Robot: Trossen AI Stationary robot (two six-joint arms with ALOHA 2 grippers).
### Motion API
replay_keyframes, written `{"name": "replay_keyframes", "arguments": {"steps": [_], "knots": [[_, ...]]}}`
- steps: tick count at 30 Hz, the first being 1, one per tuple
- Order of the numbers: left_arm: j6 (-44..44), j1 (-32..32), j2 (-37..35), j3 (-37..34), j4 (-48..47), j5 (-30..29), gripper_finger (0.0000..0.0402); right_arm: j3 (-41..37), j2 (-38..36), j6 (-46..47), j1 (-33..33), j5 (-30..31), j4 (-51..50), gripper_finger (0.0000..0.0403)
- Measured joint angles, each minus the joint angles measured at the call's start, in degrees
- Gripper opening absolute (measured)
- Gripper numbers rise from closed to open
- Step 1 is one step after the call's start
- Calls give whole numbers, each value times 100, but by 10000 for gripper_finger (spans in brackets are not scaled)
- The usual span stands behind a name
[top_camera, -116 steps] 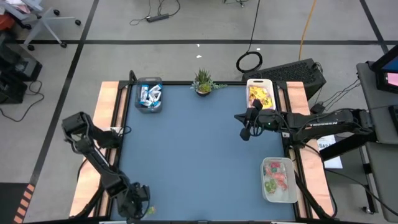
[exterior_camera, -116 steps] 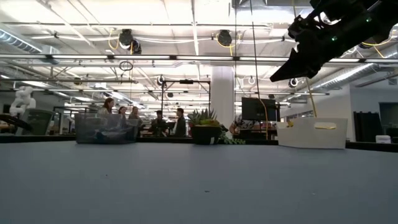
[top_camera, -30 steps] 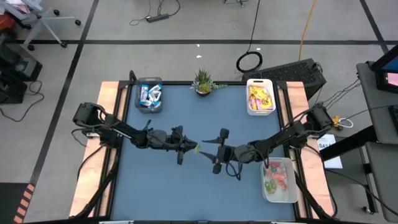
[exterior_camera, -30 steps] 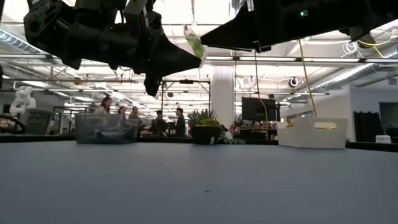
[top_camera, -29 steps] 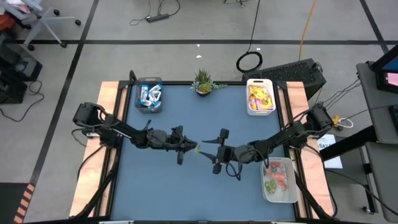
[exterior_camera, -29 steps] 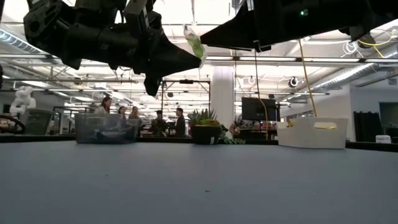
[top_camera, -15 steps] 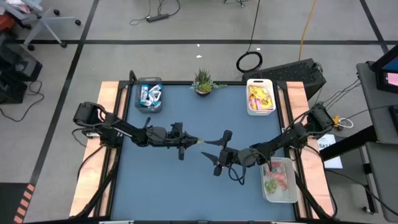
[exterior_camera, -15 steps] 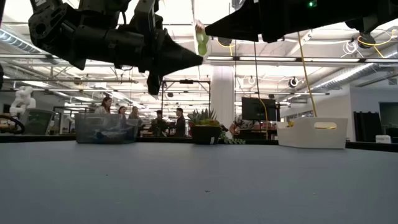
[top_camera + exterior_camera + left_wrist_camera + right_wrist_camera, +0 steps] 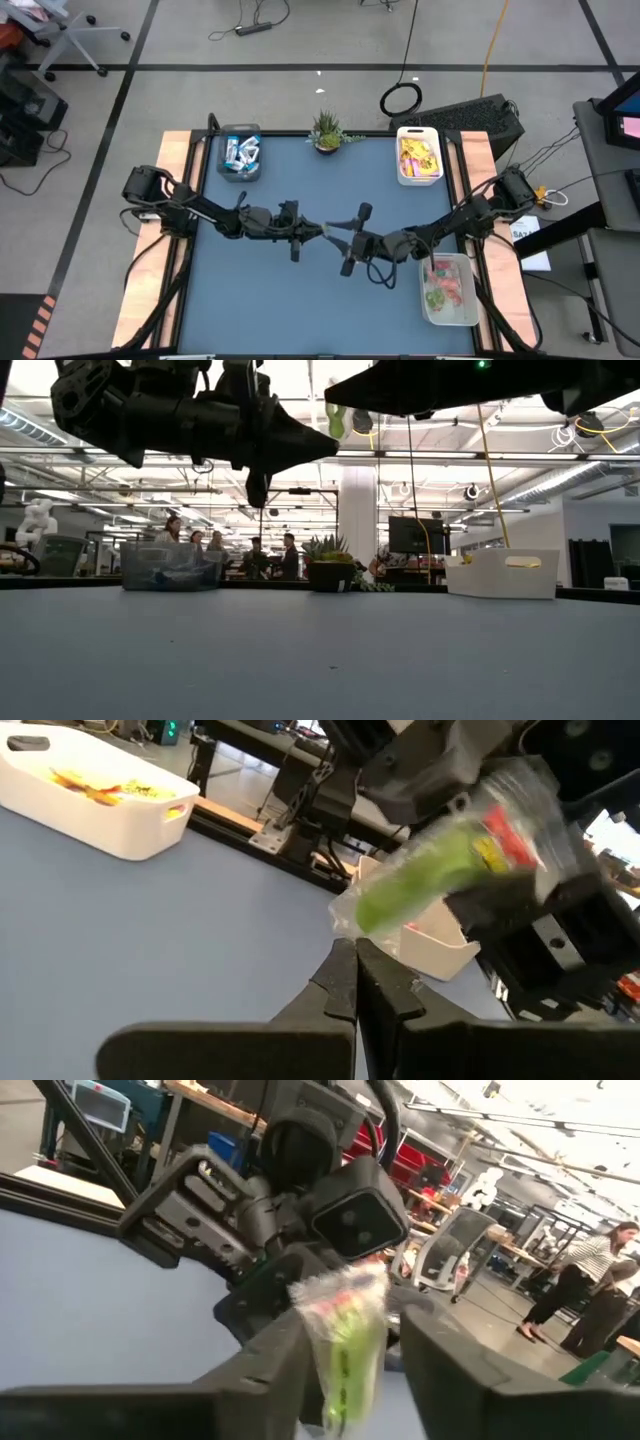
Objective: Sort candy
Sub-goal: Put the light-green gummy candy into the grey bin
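Blue worktop (image 9: 300, 300) below: your left gripper (image 9: 318, 232), jaws together, offers the green wrapped candy (image 9: 345, 1342) between the right gripper's (image 9: 345, 1370) parted jaws.

Plant (image 9: 326, 130) at the counter's (image 9: 300, 300) far edge between two bins (image 9: 240, 155) (image 9: 419, 156); a third bin (image 9: 447, 290) near right.

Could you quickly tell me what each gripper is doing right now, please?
Left gripper: jaws shut on one end of the green candy.
Right gripper: jaws apart around the candy's other end; cannot tell whether they grip it.
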Motion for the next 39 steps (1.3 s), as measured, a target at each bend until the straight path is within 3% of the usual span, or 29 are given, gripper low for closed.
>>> {"name": "replay_keyframes", "arguments": {"steps": [7, 16, 20, 24, 31, 39], "knots": [[385, 0, 11, 0, 56, -3, 40, 0, -22, -129, 112, 38, 60, 17], [1190, 2, -245, -7, -435, -17, 125, 0, -887, -173, 499, 729, -614, 5], [1630, 7, -759, -22, -981, -53, 146, 0, -1717, 821, 805, 1056, -2063, 4], [1987, 2, -1435, -22, -1843, -210, 151, 0, -2661, 2953, 1056, 965, -4430, 4], [2136, 1, -2256, -22, -2882, -309, 150, 0, -3855, 6292, 1472, -1122, -7887, 4], [2264, 2, -2305, -36, -2989, -331, 150, 0, -3995, 8932, 2155, -3034, -9838, 4]]}}
